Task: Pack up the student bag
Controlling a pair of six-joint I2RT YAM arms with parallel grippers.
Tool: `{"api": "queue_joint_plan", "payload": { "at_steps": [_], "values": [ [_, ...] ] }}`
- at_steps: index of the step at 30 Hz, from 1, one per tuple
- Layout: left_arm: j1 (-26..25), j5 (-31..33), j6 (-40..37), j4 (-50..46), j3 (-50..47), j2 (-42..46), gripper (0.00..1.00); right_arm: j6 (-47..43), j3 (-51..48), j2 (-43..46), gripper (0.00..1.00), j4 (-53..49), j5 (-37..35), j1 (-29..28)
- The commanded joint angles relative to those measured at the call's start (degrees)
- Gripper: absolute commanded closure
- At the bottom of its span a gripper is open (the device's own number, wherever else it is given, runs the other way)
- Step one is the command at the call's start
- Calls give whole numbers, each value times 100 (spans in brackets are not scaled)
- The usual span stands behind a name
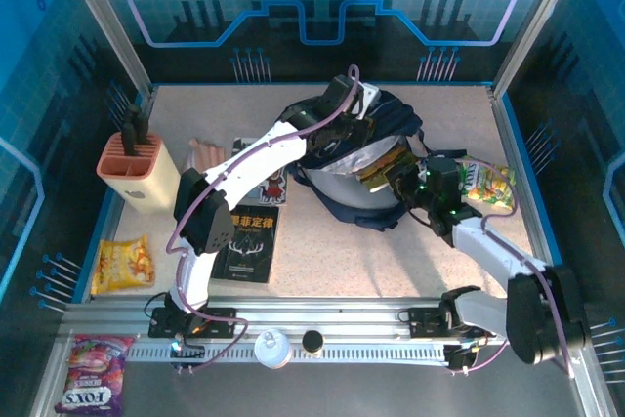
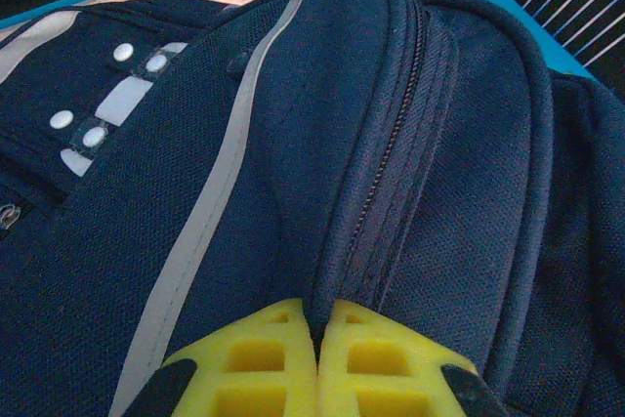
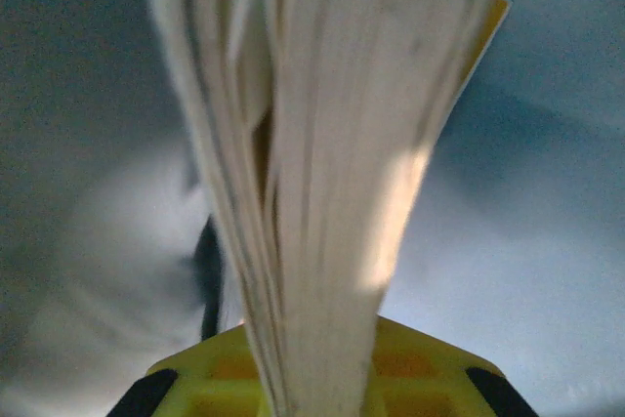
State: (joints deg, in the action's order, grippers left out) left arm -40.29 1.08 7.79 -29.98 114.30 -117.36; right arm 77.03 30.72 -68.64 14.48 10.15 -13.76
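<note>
The student bag [image 1: 391, 116] is lying toward the far edge of the table [image 1: 332, 275], roughly midway between its left and right edges. Its mouth is gaping toward the near edge and showing a pale lining. The left gripper [image 1: 354, 109] is pinching a fold of navy fabric at the bag's top. In the left wrist view its yellow fingers [image 2: 264, 363] are pressing together on that fold just beside the zip [image 2: 386, 158], so those jaws are closed on the bag. The right gripper [image 1: 402, 179] is clamping a book [image 1: 376, 173] at the right rim of the mouth. In the right wrist view the jaws are gripping the book's near edge, and its pages [image 3: 322, 173] are fanning away, blurred, against what looks like lining.

The step in hand appears to be feeding this book into the bag while the other arm is holding the opening wide. To do it well, the left arm should be lifting the flap up and toward the far edge so the rim is taut rather than sagging into the book's path. The right arm should be sliding the book along the lining, leading with a closed edge, because the splaying pages are likely to snag on the rim. The grip sits at one edge, so the book may pivot. Slow travel and a release only once the book is lying deep inside seem wise. A black book [image 1: 249, 241] and a yellow snack packet [image 1: 122, 263] are waiting near the table's left edge.
</note>
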Motion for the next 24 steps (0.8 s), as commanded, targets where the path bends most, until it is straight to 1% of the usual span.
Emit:
{"api": "queue_joint_plan", "payload": {
  "at_steps": [1, 4, 8, 13, 18, 20, 21, 22, 24],
  "values": [
    [-45, -409, 318, 930, 507, 251, 100, 242, 388, -457, 90, 1018, -827, -191],
    [-48, -586, 347, 1004, 530, 249, 100, 440, 485, -903, 89, 1006, -1276, -281],
    [-41, -706, 342, 1005, 554, 258, 100, 364, 747, -1473, 86, 1348, -1213, -322],
    [-32, -668, 320, 993, 550, 231, 100, 359, 1208, -2329, 82, 1831, -605, -364],
    [-16, -652, 322, 958, 548, 213, 100, 737, 1437, -3168, 79, 2659, 147, -371],
    [-5, -637, 328, 928, 533, 211, 100, 887, 1446, -3333, 78, 2778, 252, -382],
    [4, -636, 343, 928, 529, 213, 100, 937, 1446, -3389, 77, 2753, 289, -382],
    [6, -633, 358, 924, 523, 209, 100, 947, 1432, -3378, 73, 2655, 288, -373],
    [30, -619, 377, 924, 504, 205, 100, 833, 1419, -3260, 60, 2391, 277, -364]
  ]
}}
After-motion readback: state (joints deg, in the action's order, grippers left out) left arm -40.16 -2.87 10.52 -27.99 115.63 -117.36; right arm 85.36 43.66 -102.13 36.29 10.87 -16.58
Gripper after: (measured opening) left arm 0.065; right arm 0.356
